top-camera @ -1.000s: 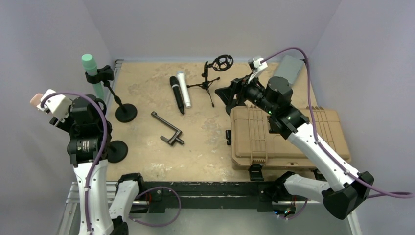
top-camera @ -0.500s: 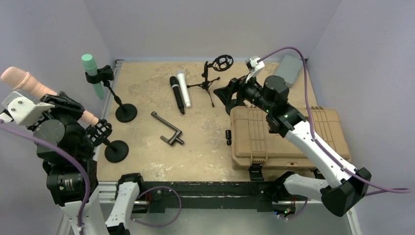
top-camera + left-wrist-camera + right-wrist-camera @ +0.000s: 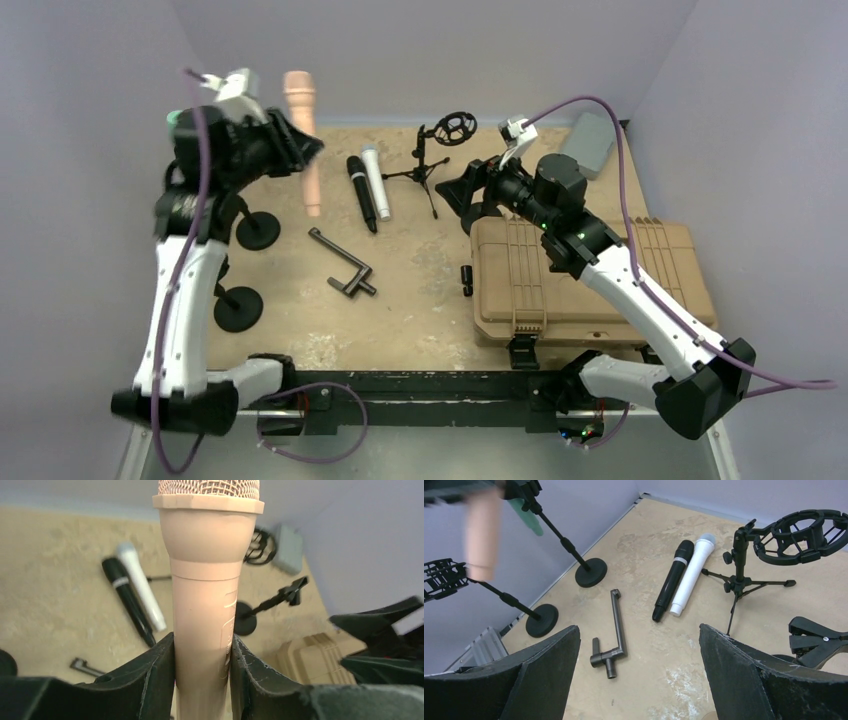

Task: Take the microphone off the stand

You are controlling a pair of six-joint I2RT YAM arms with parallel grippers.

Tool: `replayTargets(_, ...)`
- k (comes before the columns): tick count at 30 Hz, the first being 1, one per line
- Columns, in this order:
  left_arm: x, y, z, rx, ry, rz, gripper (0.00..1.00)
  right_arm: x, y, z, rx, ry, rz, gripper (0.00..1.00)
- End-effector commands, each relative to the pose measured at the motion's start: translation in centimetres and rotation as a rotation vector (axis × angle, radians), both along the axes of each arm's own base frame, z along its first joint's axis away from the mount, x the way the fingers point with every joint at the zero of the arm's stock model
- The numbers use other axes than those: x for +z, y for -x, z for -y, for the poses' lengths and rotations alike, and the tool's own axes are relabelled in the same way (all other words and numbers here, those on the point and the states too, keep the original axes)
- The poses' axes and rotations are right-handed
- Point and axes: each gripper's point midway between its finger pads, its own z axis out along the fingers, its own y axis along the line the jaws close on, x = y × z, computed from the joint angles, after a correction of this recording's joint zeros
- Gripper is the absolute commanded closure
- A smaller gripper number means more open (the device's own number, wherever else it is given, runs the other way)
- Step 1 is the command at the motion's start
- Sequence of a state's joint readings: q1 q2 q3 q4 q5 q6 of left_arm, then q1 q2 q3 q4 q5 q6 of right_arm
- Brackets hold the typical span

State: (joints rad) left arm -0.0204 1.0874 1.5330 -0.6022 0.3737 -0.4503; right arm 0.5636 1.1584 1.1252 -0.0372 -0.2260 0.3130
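Note:
My left gripper (image 3: 293, 150) is shut on a peach-pink microphone (image 3: 303, 150) and holds it upright, high over the back left of the table. In the left wrist view the microphone (image 3: 205, 580) stands between my fingers (image 3: 150, 680), mesh head up. The empty black stand (image 3: 238, 308) with a round base stands near the left edge; its empty clip (image 3: 441, 577) shows in the right wrist view. My right gripper (image 3: 465, 195) is open and empty above the table's middle, jaws wide apart in its wrist view (image 3: 639, 645).
A green microphone (image 3: 526, 515) sits in a second round-base stand (image 3: 257, 230). A black microphone (image 3: 361, 192) and a white one (image 3: 376, 182) lie side by side. A tripod shock mount (image 3: 450, 128), a metal L-bar (image 3: 340, 265), a tan case (image 3: 590, 280) and a grey box (image 3: 590, 140) are there too.
My left arm has swung from the near left up and toward the back, carrying the pink microphone away from its stand. The right arm has barely moved.

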Motion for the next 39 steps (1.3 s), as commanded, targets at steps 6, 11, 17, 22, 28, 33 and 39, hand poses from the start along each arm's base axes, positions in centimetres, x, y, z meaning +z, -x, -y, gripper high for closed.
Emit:
replayTargets(6, -16.5, -8.7, 0.0, 0.225, -0.128, -0.538, 1.00, 2.0, -0.1, 1.2, -0.058, -0.013, 0.047, 0.13)
replayTargets(11, -23.1, -12.8, -1.6, 0.372, -0.221, -0.696, 1.00, 3.5, 0.5, 2.3, -0.095, -0.021, 0.076, 0.13)
replayTargets(17, -28.9, -16.4, -2.1, 0.444, -0.263, -0.787, 1.00, 4.0, 0.6, 3.2, -0.132, -0.015, 0.076, 0.13)
replayTargets(22, -32.8, -18.1, -0.9, 0.368, -0.259, -0.827, 1.00, 4.0, 0.5, 3.0, -0.130, -0.020, 0.057, 0.13)
replayTargets(28, -36.6, -18.7, 1.5, 0.257, -0.195, -0.925, 0.98, 3.6, 0.0, 2.3, -0.116, -0.024, 0.027, 0.14)
replayTargets(33, -37.6, -18.7, 2.0, 0.232, -0.186, -0.954, 0.78, 3.0, -0.4, 1.6, -0.102, -0.033, 0.000, 0.15)
replayTargets(39, -38.3, -18.3, 2.6, 0.213, -0.173, -0.987, 0.62, 2.7, -0.4, 0.6, -0.064, -0.059, -0.034, 0.16)
